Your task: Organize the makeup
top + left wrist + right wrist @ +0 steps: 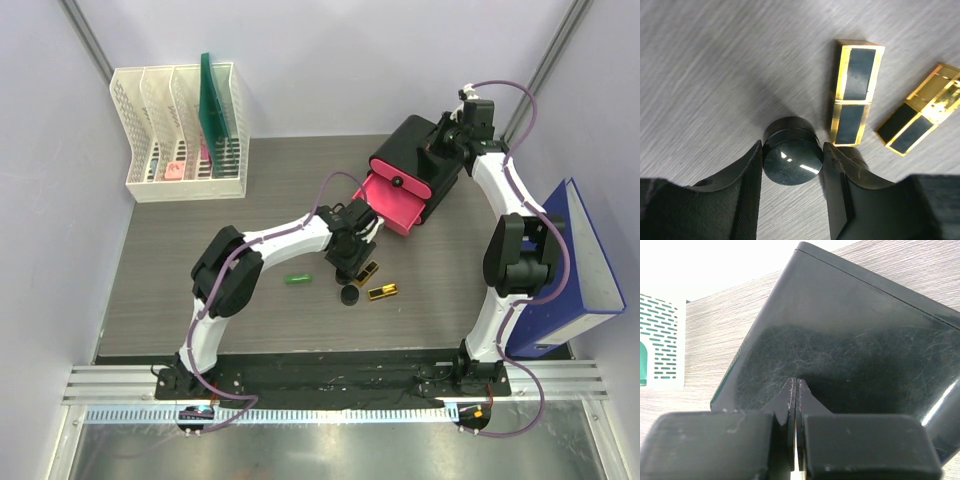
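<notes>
Grey wood-grain table (170, 240) lies under both arms. Reaching low across the middle, the left arm sets its left gripper (792, 147) around a glossy black round compact (790, 164), textured pads pressing both sides, just beside two rectangular gold-black sticks (855, 95). The right arm arches over the scuffed black box (855, 335). The right gripper (796, 384) is pinched together, its tips at the box's surface.

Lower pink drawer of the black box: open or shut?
Open. In the top view the lower pink drawer juts out of the black box, its inside exposed, while the upper drawer front sits flush.
</notes>
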Controlling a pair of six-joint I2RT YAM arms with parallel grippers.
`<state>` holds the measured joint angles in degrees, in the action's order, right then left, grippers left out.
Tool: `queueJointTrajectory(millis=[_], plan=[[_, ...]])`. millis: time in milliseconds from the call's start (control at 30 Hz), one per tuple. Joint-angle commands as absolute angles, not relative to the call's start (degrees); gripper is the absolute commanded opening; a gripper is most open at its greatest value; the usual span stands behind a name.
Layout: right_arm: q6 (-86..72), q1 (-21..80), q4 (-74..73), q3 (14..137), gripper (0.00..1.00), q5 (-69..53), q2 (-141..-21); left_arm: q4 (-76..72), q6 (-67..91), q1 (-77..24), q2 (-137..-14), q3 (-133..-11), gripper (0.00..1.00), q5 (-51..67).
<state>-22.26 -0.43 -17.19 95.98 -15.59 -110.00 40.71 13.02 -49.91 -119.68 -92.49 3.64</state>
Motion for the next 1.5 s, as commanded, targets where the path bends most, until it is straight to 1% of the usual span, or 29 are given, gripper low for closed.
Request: queueJointTrajectory(millis=[0, 333, 533, 733, 900, 1033, 1200, 1333, 1467], plan=[[-19.95, 0.0, -32.43, 91.32, 0.01, -12.57, -114.61, 43.85, 11.78, -49.83, -118.04, -95.69, 0.19, -3.16], [-19.95, 0.0, -32.34, 91.23, 0.01, -12.83, -114.79, 47.99, 11.08, -48.25, -117.68, -108.01, 0.14, -3.34], [-19.95, 0.0, -32.26, 91.23, 0.01, -13.01, -114.87, 49.83, 11.69, -47.11, -119.09, -114.95, 0.13, -2.81], [-19.95, 1.49, -32.26, 90.97, 0.01, -13.1, -114.87, 46.94, 13.44, -45.79, -119.71, -120.32, 0.13, -1.58], [-19.95, 1.5, -32.25, 90.79, 0.01, -13.1, -115.05, 46.15, 15.55, -44.48, -122.95, -126.64, 0.11, -0.35], [-19.95, 1.58, -32.25, 90.62, 0.01, -13.1, -115.31, 43.07, 18.01, -43.95, -124.45, -129.19, 0.1, 2.11], [-19.95, 1.58, -31.99, 90.44, 0.01, -13.18, -115.66, 41.23, 19.68, -43.59, -127.35, -133.76, 0.1, 2.28], [-19.95, 1.67, -31.99, 90.18, 0.01, -13.1, -115.66, 38.15, 20.74, -43.51, -129.28, -134.39, 0.08, 2.02], [-19.95, 1.67, -31.82, 90.09, 0.01, -13.18, -115.58, 36.21, 22.15, -43.42, -131.39, -135.69, 0.09, 1.84]])
